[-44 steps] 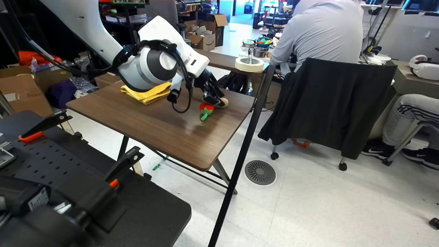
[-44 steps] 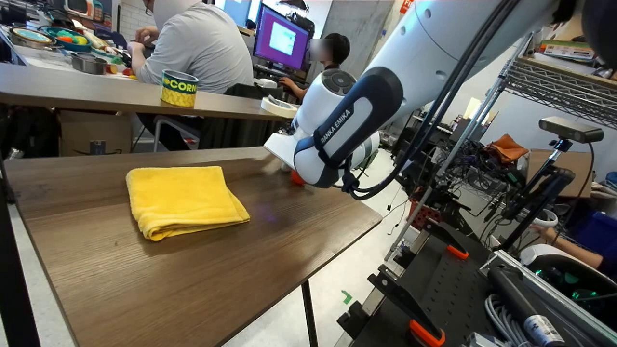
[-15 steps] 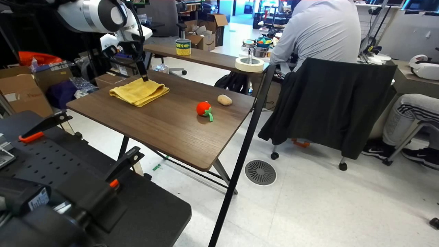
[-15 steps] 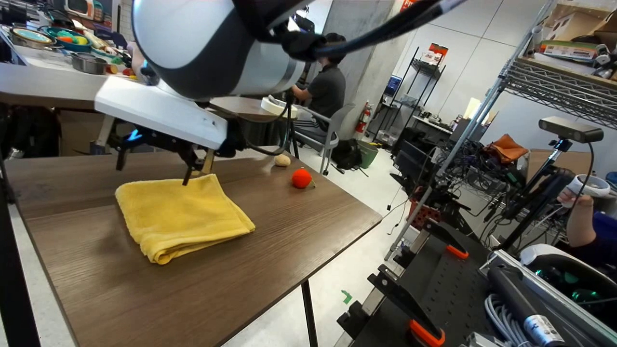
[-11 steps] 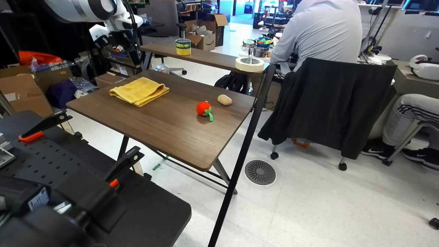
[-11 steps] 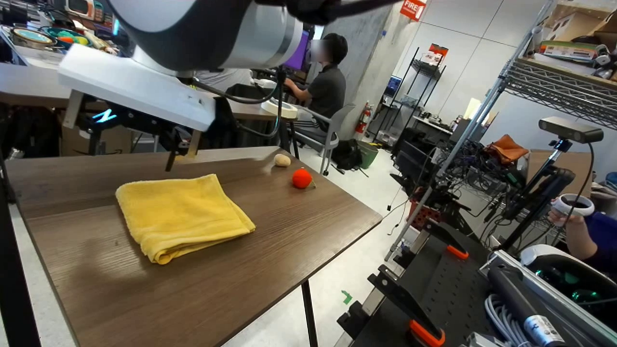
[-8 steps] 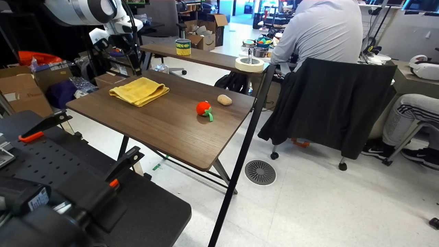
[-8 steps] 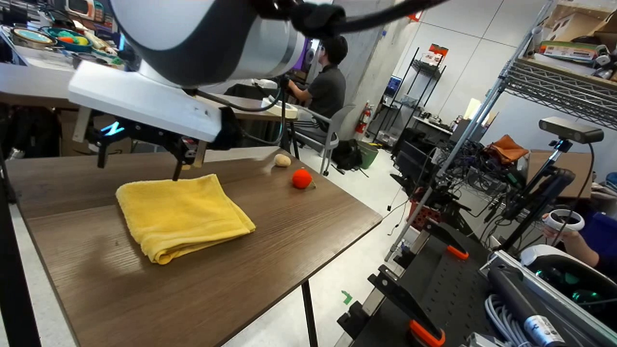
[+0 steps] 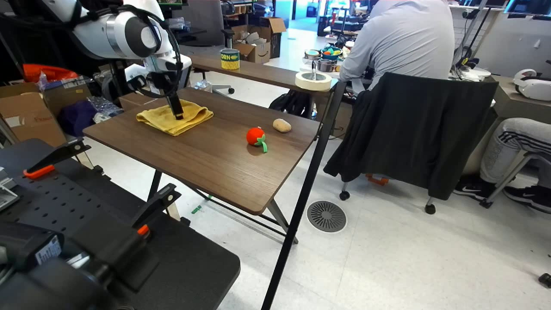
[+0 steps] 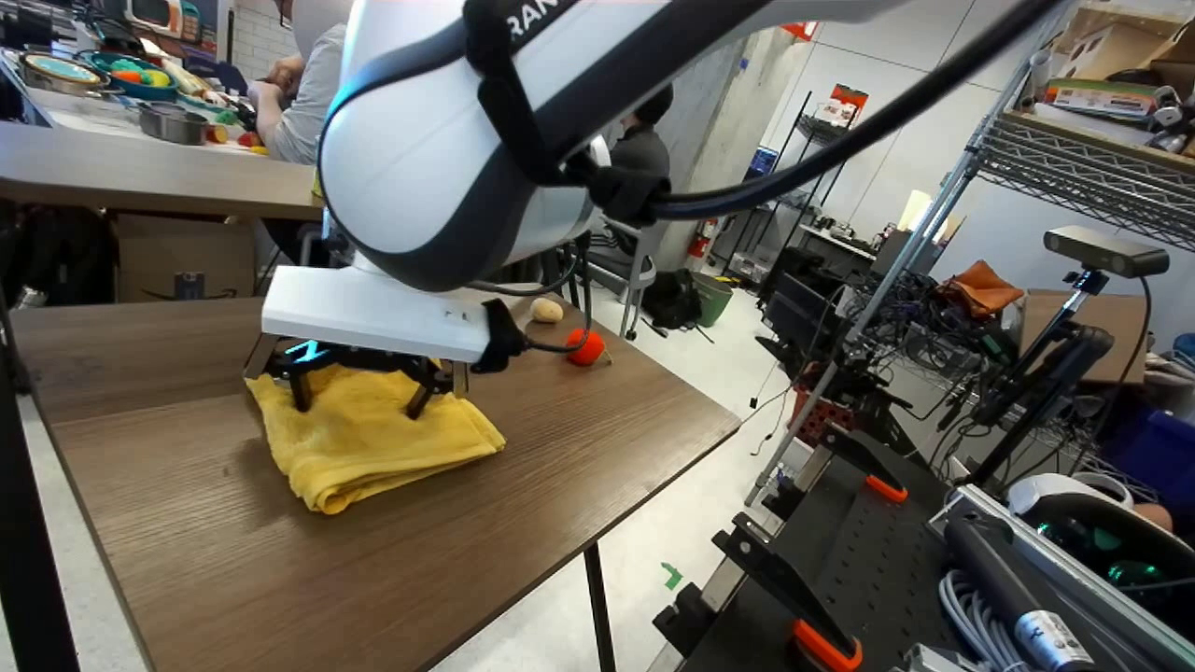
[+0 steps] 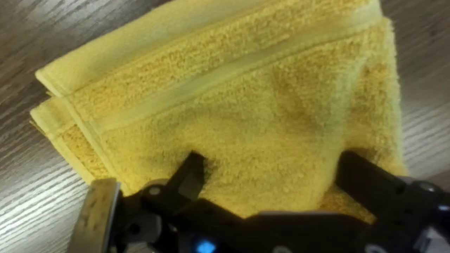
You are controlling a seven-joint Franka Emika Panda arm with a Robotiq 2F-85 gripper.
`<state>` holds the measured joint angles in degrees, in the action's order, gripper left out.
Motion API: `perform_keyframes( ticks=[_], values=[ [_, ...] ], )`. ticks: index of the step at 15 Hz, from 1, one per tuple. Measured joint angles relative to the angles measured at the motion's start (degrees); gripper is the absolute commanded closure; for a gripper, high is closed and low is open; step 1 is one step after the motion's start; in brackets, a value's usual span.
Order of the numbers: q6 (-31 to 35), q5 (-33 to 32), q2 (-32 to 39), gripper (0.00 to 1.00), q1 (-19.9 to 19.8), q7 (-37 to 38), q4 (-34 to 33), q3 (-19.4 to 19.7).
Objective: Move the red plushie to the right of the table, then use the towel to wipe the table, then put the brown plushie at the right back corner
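Pincer (image 11: pixel 270 156) spread wide, both tips down on the yellow towel (image 11: pixel 242 116)
From where I'm standing, red plushie (image 9: pixel 255 136) and brown plushie (image 9: pixel 282 125) are chilling on the desk (image 9: pixel 211 168), well apart from the pincer.

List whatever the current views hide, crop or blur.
Can: mostly hidden behind the arm, in an exterior view.
Red plushie and brown plushie: outside the wrist view's edges.
Underside of the towel: covered by its upper folds, every view.
Fingertips: blurred, wrist view.

A round grey vent (image 9: pixel 326 216) sits in the pale floor (image 9: pixel 400 254); wire shelving (image 10: pixel 1088 173) stands before a white wall (image 10: pixel 896 47).
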<state>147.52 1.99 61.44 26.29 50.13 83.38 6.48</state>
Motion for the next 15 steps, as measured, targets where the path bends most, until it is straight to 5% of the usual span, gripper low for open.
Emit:
perform_keyframes(
  ticks=[7,15],
  values=[
    [0.0,0.0,0.2,0.00,-3.3,-11.9,2.7,-4.8],
    [-1.3,-0.1,-2.1,0.00,-0.3,-24.9,7.1,-11.2]
  ],
)
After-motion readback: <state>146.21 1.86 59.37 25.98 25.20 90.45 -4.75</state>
